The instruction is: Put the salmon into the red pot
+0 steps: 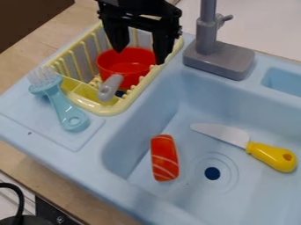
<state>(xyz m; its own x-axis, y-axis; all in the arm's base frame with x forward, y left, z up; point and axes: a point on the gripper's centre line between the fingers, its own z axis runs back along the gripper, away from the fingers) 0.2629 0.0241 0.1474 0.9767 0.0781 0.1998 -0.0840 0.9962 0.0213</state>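
The gripper (140, 52) hangs at the top of the view, over the red pot, with its two black fingers spread wide apart and nothing held between them. Below it the red pot (126, 63) sits in the yellow dish rack, its grey handle pointing toward the rack's front end. The salmon (164, 158), an orange-red piece with pale stripes, lies on the floor of the blue sink, left of the drain.
A toy knife (247, 145) with a yellow handle lies in the sink, right of the salmon. The yellow rack (106, 108) stands at the upper left, beside a light-blue brush (63, 105). A grey faucet (218, 59) rises behind the basin.
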